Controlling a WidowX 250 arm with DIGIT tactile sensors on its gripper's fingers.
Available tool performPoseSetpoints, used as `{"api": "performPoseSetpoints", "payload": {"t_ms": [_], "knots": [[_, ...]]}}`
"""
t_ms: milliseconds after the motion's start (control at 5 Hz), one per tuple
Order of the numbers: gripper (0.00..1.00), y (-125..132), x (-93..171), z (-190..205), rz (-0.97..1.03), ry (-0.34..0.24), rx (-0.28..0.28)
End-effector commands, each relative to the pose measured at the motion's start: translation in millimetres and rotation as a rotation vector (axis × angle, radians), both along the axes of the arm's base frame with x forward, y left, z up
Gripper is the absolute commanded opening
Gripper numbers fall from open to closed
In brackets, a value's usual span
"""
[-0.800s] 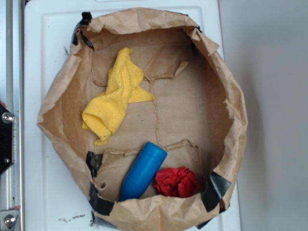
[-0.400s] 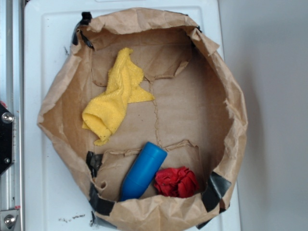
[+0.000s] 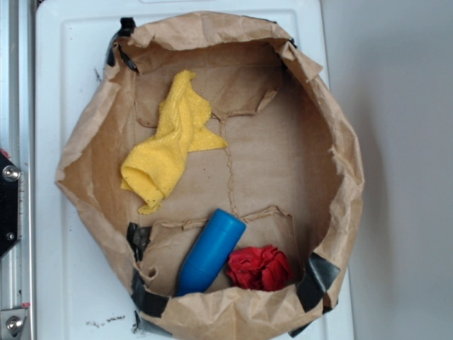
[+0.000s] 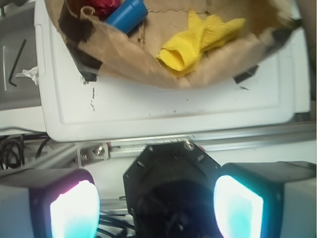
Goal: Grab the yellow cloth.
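The yellow cloth [image 3: 172,142] lies crumpled in the upper left of a brown paper bag basin [image 3: 333,142]. It also shows in the wrist view [image 4: 198,39], near the top. My gripper [image 4: 156,208] is open and empty, its two pads wide apart at the bottom of the wrist view. It hangs well away from the cloth, over the metal rail and black base beyond the white board's edge. The gripper does not show in the exterior view.
A blue bottle [image 3: 211,251] lies at the basin's lower middle, beside a red cloth wad [image 3: 260,268]. Black tape [image 3: 316,278] holds the paper rim. The basin sits on a white board [image 3: 56,85]. A metal rail [image 3: 15,106] runs along the left.
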State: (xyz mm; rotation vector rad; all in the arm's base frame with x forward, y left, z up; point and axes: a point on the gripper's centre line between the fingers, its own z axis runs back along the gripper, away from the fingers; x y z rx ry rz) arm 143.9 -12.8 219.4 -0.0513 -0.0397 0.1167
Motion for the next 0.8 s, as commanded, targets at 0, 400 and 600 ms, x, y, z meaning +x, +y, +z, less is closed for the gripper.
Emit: {"api": "performPoseSetpoints", "payload": {"t_ms": [0, 400, 600], "knots": [[1.00, 40, 57, -5, -0.087, -0.091, -0.058], [1.00, 56, 87, -34, -0.381, -0.202, 0.028], [1.00, 41, 91, -59, -0.442, -0.164, 0.001]]}}
